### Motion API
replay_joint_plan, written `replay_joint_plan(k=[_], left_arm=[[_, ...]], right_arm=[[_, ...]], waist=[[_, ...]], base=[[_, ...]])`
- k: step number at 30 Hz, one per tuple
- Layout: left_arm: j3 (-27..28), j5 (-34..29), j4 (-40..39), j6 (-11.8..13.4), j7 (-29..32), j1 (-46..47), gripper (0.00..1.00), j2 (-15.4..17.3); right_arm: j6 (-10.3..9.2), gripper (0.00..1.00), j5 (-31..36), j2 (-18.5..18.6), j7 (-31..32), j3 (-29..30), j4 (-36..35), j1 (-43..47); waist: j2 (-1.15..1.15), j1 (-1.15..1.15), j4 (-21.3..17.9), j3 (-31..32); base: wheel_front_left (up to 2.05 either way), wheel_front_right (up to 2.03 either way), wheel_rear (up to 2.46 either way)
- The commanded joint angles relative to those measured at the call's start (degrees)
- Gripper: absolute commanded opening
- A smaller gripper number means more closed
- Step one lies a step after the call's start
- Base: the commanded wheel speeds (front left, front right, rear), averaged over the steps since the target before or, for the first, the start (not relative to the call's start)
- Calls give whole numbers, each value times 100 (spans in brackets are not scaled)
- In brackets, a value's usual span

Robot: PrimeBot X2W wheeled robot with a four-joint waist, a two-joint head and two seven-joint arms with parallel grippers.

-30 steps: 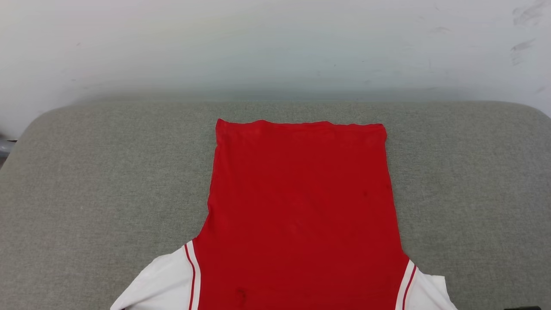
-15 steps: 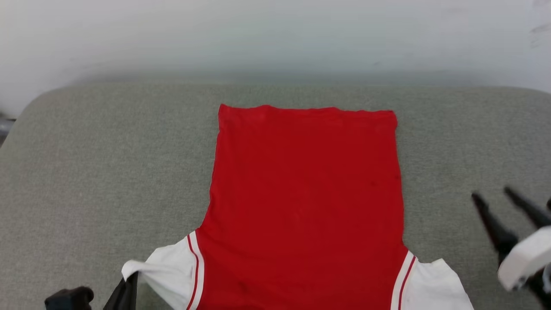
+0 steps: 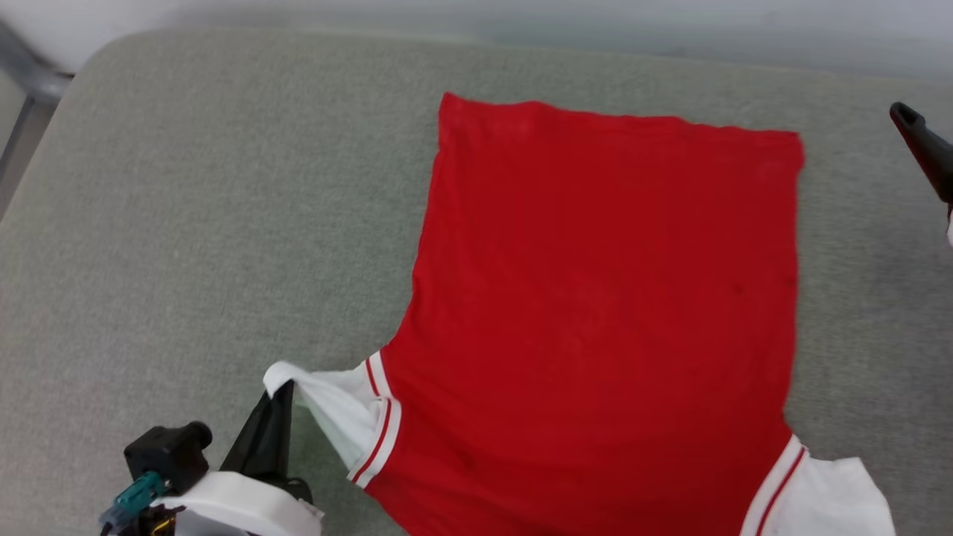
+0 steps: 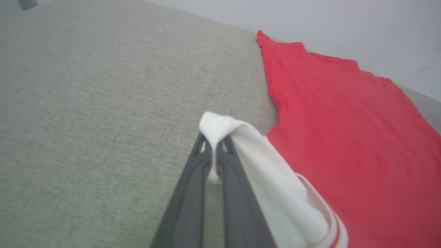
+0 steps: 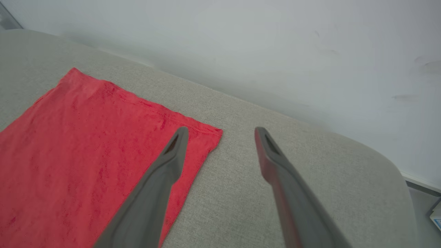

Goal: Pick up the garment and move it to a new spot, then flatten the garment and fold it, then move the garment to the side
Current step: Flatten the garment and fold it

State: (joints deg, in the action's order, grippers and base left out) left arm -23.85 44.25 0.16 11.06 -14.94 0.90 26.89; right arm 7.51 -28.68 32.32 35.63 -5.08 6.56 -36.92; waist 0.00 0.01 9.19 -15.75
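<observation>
So, the garment (image 3: 603, 298) lies spread flat, plain red side up, on the grey cushion (image 3: 186, 223). The left gripper (image 3: 277, 398) sits at its near-left corner, pinched tight on the white sleeve (image 3: 331, 406) tip. The right gripper (image 5: 221, 132) hangs wide open and empty, just off the far-right hem corner.

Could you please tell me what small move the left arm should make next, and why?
Probably keep hold of the white sleeve out at the side while the right gripper takes the far-right hem corner. The left gripper is shut on the sleeve's tip, up off the grey cushion, while the rest lies flat; the right gripper is open, holding nothing.
</observation>
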Motion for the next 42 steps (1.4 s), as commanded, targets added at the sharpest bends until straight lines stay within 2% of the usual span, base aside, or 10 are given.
replay_joint_plan(k=[1, 7, 10, 18, 24, 28, 29, 30, 36, 42], left_arm=[[16, -76, 7, -53, -32, 148, 0, -78], [95, -310, 86, -303, -31, 456, 0, -452], [143, -416, 148, -411, -32, 571, 0, -626], [264, -574, 315, -737, -32, 763, 0, -995], [364, -750, 461, -949, -32, 846, 0, -1245], [527, -785, 520, -1071, -32, 858, 0, -1376], [556, -801, 541, -1096, -32, 852, 0, -1390], [590, -820, 568, -1110, -32, 843, 0, -1395], [760, -921, 694, -1187, -32, 723, 0, -1451], [887, -984, 804, -1181, -32, 517, 0, -1442]], right_arm=[[-5, 100, 10, 114, 325, -115, 149, -241], [-6, 100, -118, 305, 1933, -448, 972, -1128], [-5, 100, -54, 274, 2346, -482, 1281, -1475], [-5, 100, 287, 118, 2687, -518, 1881, -1775], [-4, 100, 367, -6, 2747, -697, 2283, -1390], [-4, 100, 324, 88, 2744, -856, 2313, -1248], [-4, 33, 323, 123, 2725, -906, 2288, -1257], [-4, 0, 338, 159, 2675, -946, 2254, -1289], [-5, 0, 177, 164, 2209, -1022, 2115, -1498], [-6, 0, -137, 209, 1583, -1113, 2053, -1396]], waist=[[0, -1, 319, -353], [0, -1, 618, -805], [0, -1, 740, -1018], [0, -1, 923, -1406], [0, -1, 966, -1564], [0, -1, 939, -1571], [0, -1, 924, -1560], [0, -1, 907, -1547], [0, -1, 769, -1312], [0, -1, 560, -816]], base=[[0, 0, 0], [0, 0, 0], [0, 0, 0], [0, 0, 0], [0, 0, 0], [0, 0, 0], [0, 0, 0], [0, 0, 0], [0, 0, 0], [0, 0, 0]])
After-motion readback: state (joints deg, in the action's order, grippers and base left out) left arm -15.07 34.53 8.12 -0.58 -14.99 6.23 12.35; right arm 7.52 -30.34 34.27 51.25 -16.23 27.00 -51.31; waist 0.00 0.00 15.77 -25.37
